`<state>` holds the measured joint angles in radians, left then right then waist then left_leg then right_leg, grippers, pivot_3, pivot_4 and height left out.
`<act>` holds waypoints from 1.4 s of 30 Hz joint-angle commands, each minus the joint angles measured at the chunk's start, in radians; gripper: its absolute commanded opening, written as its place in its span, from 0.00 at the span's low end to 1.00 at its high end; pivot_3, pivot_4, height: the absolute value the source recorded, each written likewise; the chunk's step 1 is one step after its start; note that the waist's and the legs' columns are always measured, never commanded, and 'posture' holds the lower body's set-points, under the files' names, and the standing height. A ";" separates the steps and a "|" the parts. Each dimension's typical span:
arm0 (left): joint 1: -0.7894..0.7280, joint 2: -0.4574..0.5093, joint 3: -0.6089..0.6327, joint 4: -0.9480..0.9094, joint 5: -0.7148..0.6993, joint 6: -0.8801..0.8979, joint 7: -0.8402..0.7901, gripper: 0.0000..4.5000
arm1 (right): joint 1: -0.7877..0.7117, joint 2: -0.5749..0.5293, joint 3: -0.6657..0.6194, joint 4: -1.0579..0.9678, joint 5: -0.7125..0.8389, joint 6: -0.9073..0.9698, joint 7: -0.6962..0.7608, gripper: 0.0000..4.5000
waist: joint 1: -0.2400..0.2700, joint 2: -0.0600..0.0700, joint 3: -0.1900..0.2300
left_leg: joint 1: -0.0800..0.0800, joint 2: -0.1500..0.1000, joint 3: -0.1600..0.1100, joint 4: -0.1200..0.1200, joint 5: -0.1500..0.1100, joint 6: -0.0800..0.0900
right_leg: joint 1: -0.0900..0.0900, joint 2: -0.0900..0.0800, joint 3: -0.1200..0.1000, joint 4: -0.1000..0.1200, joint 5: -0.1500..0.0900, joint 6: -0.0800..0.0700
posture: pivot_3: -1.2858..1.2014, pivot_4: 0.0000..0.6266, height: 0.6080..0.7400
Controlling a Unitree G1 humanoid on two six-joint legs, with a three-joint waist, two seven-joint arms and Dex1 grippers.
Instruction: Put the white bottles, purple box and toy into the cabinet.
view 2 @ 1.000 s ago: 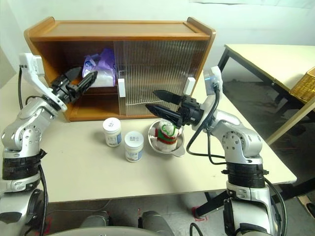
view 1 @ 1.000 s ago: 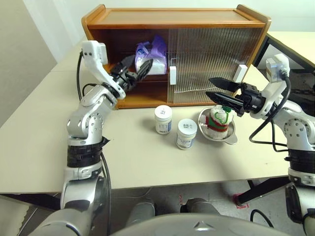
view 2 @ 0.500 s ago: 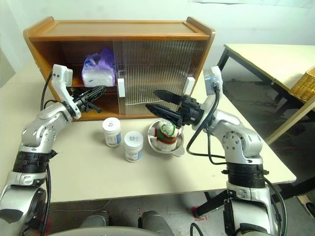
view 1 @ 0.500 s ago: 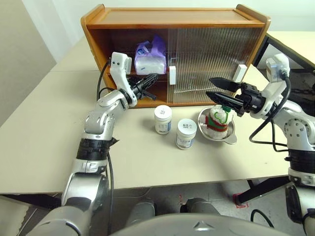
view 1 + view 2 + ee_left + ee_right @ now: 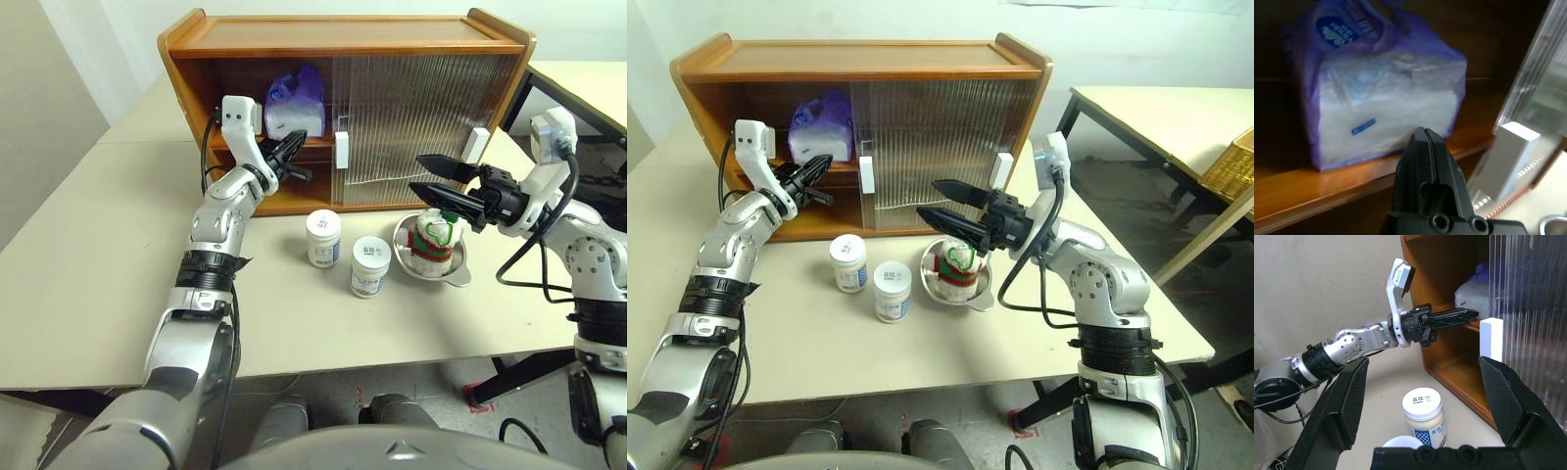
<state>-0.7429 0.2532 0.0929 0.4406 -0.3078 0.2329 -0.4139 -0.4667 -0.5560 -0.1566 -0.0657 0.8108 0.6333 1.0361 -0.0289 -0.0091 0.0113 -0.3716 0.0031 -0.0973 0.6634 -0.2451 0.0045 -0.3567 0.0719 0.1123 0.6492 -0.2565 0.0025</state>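
Purple box [image 5: 294, 106] sits on the cabinet's [image 5: 343, 34] upper shelf. From the head views, the left tool [image 5: 294, 157], fingers pressed together and empty, points roughly level at the box. Both white bottles [image 5: 324, 237] stand on the table [image 5: 78, 284] in front, roughly midway between the arms; the toy [image 5: 433, 241] lies in a metal bowl [image 5: 460, 274] directly under the spread right tool [image 5: 423, 174], the nearer arm. Left wrist view: the box is just beyond the shut tips. Right wrist view: a bottle stands between its wide fingers [image 5: 1347, 401], farther off.
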 commanded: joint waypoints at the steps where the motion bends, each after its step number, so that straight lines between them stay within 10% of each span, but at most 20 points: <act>1: -0.017 -0.001 0.017 0.049 0.033 -0.037 0.036 0.01 | -0.004 -0.006 -0.009 -0.007 -0.002 -0.003 -0.002 1.00 | 0.000 0.000 0.000 | 0.000 0.000 0.001 0.000 0.000 0.000 | 0.000 0.000 0.000 0.000 0.000 0.000 | 0.49 0.00 1.00; 11: 0.036 -0.018 0.043 -0.113 -0.094 -0.029 -0.107 0.04 | -0.009 -0.006 -0.004 -0.007 -0.004 -0.001 -0.002 1.00 | 0.000 0.000 0.000 | 0.000 -0.001 0.003 0.000 0.000 0.001 | 0.000 0.001 0.002 0.000 0.000 0.001 | 0.49 0.00 1.00; 24: 0.454 0.170 0.008 -0.500 -0.198 0.068 -0.386 0.98 | -0.018 -0.005 0.004 0.006 -0.005 0.000 0.011 1.00 | -0.008 0.000 0.000 | 0.005 0.000 0.006 -0.001 -0.001 0.001 | 0.001 0.003 0.008 0.000 -0.001 0.000 | 0.49 0.00 1.00; 42: 0.632 0.215 -0.053 -0.244 -0.026 -0.197 -0.505 0.99 | -0.035 -0.017 0.000 0.010 -0.003 0.010 0.012 1.00 | -0.004 0.004 -0.003 | -0.011 0.010 0.003 -0.004 -0.002 0.000 | -0.018 -0.001 0.009 0.001 0.005 -0.015 | 0.49 0.00 1.00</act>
<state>-0.1079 0.4758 0.0538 0.1666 -0.3535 0.0604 -0.9196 -0.4914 -0.5645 -0.1525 -0.0523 0.8105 0.6358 1.0469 -0.0329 -0.0048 0.0087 -0.3822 0.0126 -0.0943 0.6596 -0.2472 0.0044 -0.3748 0.0713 0.1212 0.6504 -0.2517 -0.0115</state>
